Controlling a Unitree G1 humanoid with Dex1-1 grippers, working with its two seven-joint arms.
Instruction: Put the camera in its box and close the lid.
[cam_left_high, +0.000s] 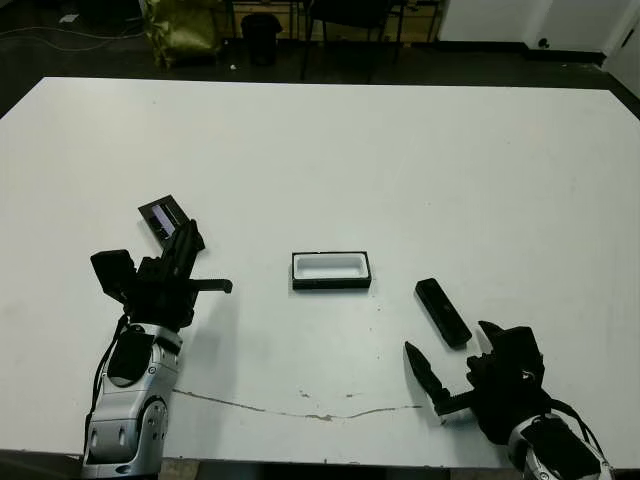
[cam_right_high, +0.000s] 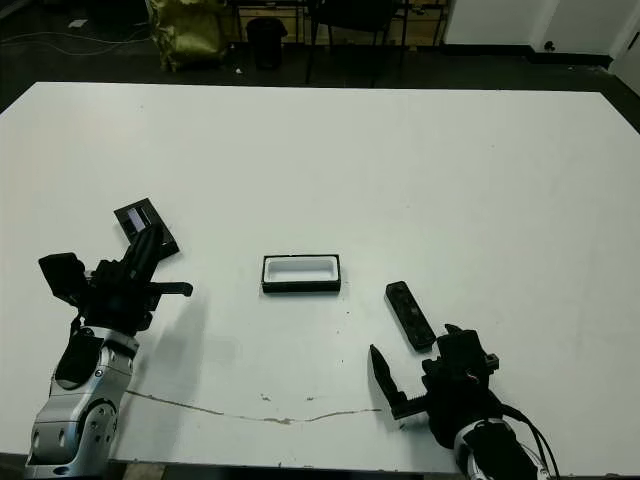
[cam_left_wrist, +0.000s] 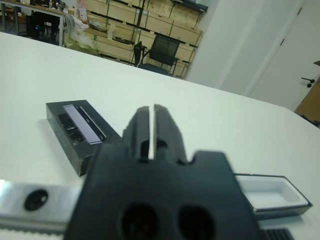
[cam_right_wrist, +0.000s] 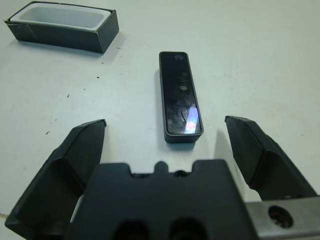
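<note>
The camera (cam_left_high: 442, 312), a slim glossy black bar, lies flat on the table right of the box (cam_left_high: 331, 284). The box is a small open tray with black walls and white lining. In the right wrist view the camera (cam_right_wrist: 179, 95) shows a bluish-white glint, and the box (cam_right_wrist: 60, 35) is beyond it. My right gripper (cam_left_high: 447, 340) is open just short of the camera's near end, a finger to either side, touching nothing. The lid (cam_left_high: 163, 217), a black panel with a greyish window strip, lies far left. My left gripper (cam_left_high: 189, 234) is shut and empty beside the lid's near corner.
The white table (cam_left_high: 330, 160) stretches far beyond the objects. A thin crack-like line (cam_left_high: 300, 412) runs along its near edge. Chairs and a dark floor lie past the far edge.
</note>
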